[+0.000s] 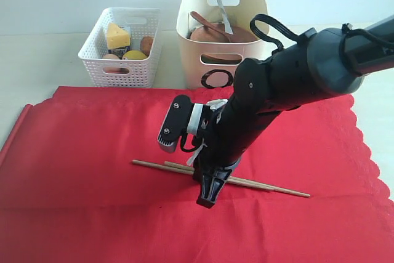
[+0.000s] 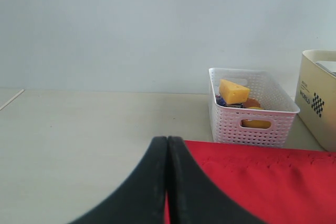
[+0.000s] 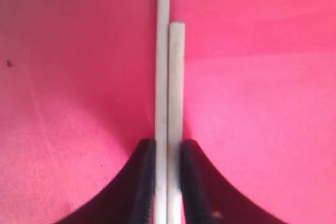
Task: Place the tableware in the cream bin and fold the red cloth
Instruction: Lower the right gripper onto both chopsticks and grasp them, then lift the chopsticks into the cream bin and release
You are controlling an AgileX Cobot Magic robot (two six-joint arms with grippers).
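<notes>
Left gripper: shut tight on nothing, poised at the edge of the red cloth; absent from the exterior view.
White basket: at 11 o'clock, beyond the cloth; holds a cheese wedge and other food, no part of the job.
Cream bin: at 12 o'clock, just beside the basket; holds the brown plate, wooden spoon and knife.
Done: judged well along, with three pieces binned.
Cloth: spread flat, not yet folded.
Chopsticks: the only tableware on the cloth, side by side, slightly toward 6 o'clock from centre.
Right gripper: clamped on both chopsticks, tips down at the cloth.
Left to do: chopsticks into the bin, then the fold.
Hidden: cup and bowl not made out; lower bin contents behind its wall; chopsticks' mid-length behind the gripper; cloth cut off at 6 o'clock.
</notes>
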